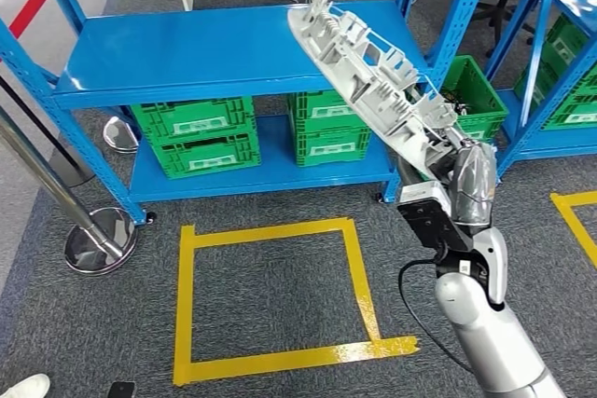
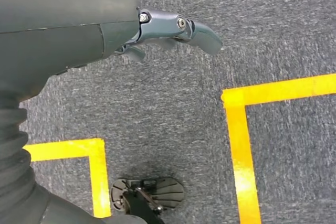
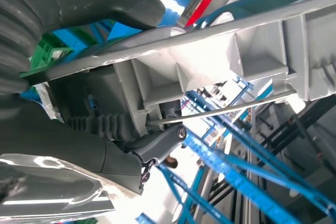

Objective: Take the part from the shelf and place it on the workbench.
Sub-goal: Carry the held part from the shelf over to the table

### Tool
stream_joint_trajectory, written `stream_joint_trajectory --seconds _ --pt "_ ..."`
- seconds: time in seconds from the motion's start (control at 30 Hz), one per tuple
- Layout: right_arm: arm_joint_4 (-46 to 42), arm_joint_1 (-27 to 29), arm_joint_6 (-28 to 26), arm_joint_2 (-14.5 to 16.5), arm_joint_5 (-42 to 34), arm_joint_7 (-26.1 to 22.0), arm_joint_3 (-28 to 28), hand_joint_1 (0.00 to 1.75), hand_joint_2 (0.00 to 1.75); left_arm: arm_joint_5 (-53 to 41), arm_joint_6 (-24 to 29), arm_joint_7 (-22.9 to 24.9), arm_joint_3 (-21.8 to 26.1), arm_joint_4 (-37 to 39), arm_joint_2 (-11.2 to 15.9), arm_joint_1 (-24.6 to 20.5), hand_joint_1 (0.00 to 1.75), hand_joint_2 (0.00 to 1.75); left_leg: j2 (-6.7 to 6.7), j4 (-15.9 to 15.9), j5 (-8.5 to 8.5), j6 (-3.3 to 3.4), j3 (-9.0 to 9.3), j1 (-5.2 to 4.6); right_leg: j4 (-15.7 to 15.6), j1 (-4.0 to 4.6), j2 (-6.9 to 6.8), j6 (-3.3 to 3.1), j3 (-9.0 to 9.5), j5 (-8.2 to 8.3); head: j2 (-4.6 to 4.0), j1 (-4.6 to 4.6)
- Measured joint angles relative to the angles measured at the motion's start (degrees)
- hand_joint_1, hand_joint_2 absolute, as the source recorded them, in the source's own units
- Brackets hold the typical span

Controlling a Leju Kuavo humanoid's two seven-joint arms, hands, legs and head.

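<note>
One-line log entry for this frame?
stage: part off shelf | right hand: grips grey part, raised, tilted | left hand: nothing held, above carpet | blue shelf: top bare

**Part held aloft, clear of the shelf**

You had the part [image 1: 369, 76], a long pale-grey plastic moulding with ribs and open pockets along its upper face, gripped at its lower end by the right hand [image 1: 465, 184]. It slanted up and leftward in the head view, raised above the blue shelf [image 1: 176, 48], touching nothing else.
</note>
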Motion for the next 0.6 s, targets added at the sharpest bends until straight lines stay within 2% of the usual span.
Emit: stream_joint_trajectory --seconds 0.03,0.1,0.17,0.2,0.27,0.3,0.33,0.37,0.4,0.43,0.5,0.53,0.57,0.6 --pt "-0.3 0.2 -0.1 0.0 0.0 0.0 -0.2 1.75 1.75 0.0 0.0 0.0 0.0 0.0 0.1 0.1 0.0 1.75 0.33 0.3 -0.04 -0.24 -0.2 -0.22 -0.9 0.13 -0.51 -0.4 0.37 -0.04 0.0 -0.01" --pt "-0.9 0.9 -0.4 -0.1 0.1 -0.1 -0.7 1.75 1.75 0.2 0.1 0.0 0.1 0.0 0.1 0.3 0.0 1.75 1.24 0.7 -0.06 -0.57 -0.48 -0.42 -0.7 0.17 0.29 -1.45 -0.01 0.09 0.0 -0.11" --pt "-1.4 1.7 -0.6 -0.2 0.3 -0.3 -1.3 1.75 1.75 0.5 0.2 0.0 0.3 0.0 0.2 0.4 0.0 1.75 0.73 2.1 -1.49 -1.06 -0.96 -0.21 -0.7 0.02 1.26 -2.18 -0.35 0.47 0.0 -0.2" --pt "-1.7 2.0 -0.7 -0.2 0.4 -0.3 -1.6 1.75 1.75 0.6 0.2 0.0 0.5 0.0 0.2 0.4 0.0 1.75 -0.11 4.2 -3.13 -1.34 -1.73 -0.04 -0.8 -0.06 1.71 -2.55 -0.5 0.68 0.0 -0.26" --pt "-2.3 2.9 -1.1 -0.3 0.6 -0.5 -2.1 1.75 1.75 0.9 0.2 -0.1 0.9 0.0 0.2 0.6 0.0 1.75 -1.78 11.7 -7.42 -1.7 -4.5 0.2 -0.8 -0.01 2.73 -3.08 -0.91 1.01 0.0 -0.4" --pt "-2.6 3.4 -1.4 -0.4 0.7 -0.5 -2.4 1.75 1.75 1.0 0.2 -0.1 1.0 0.0 0.2 0.7 0.0 1.75 -2.07 15.2 -8.88 -1.71 -5.81 0.24 -0.7 0.07 3.3 -3.23 -1.1 1.15 0.0 -0.4" --pt "-2.9 3.9 -1.6 -0.4 0.7 -0.6 -2.7 1.75 1.75 1.0 0.2 -0.1 1.1 0.0 0.2 0.8 0.0 1.75 -2.21 17.2 -9.33 -1.61 -6.41 0.23 -0.7 0.16 3.91 -3.31 -1.24 1.28 0.0 -0.41" --pt "-3.2 4.3 -1.8 -0.4 0.7 -0.6 -3.1 1.75 1.75 1.1 0.2 -0.1 1.2 0.0 0.2 0.9 0.0 1.75 -2.32 16.8 -8.59 -1.41 -6.0 0.22 -0.7 0.25 4.51 -3.33 -1.31 1.39 0.0 -0.42" --pt "-3.5 4.7 -1.8 -0.5 0.7 -0.6 -3.4 1.75 1.75 1.1 0.2 -0.1 1.2 0.0 0.2 0.9 0.0 1.75 -2.6 14.3 -6.92 -1.09 -4.62 0.19 -0.7 0.34 5.11 -3.31 -1.35 1.5 0.0 -0.42" --pt "-3.8 5.1 -1.9 -0.5 0.7 -0.6 -3.7 1.75 1.75 1.1 0.2 -0.1 1.2 0.0 0.2 0.9 0.0 1.75 -3.42 10.3 -4.82 -0.63 -2.59 0.16 -0.7 0.38 5.66 -3.25 -1.37 1.6 0.0 -0.42" --pt "-4.6 5.8 -2.2 -0.6 1.0 -0.7 -4.4 1.75 1.75 1.1 0.2 -0.1 1.2 0.0 0.2 0.9 0.0 1.75 -5.97 3.4 -2.36 0.22 0.71 0.17 -0.6 0.34 6.62 -2.87 -1.71 1.91 0.0 -0.35" --pt "-4.9 6.1 -2.5 -0.7 1.3 -0.7 -4.8 1.75 1.75 1.1 0.2 -0.1 1.3 0.0 0.3 0.9 0.0 1.75 -6.86 1.6 -2.04 0.46 1.41 0.11 -0.6 0.19 7.08 -2.56 -2.06 2.13 0.0 -0.37" --pt "-5.3 6.4 -2.8 -0.7 1.6 -0.8 -5.2 1.75 1.75 1.1 0.2 -0.1 1.3 0.0 0.3 0.9 0.0 1.75 -7.1 1.1 -2.19 0.53 1.5 0.04 -0.6 0.04 7.55 -2.14 -2.4 2.4 0.0 -0.4" --pt "-5.6 6.6 -3.0 -0.7 1.7 -0.9 -5.5 1.75 1.75 1.2 0.2 -0.1 1.3 0.0 0.2 0.9 0.0 1.75 -6.62 0.7 -1.99 0.52 1.48 -0.01 -0.7 -0.05 8.09 -1.69 -2.67 2.69 0.0 -0.49"
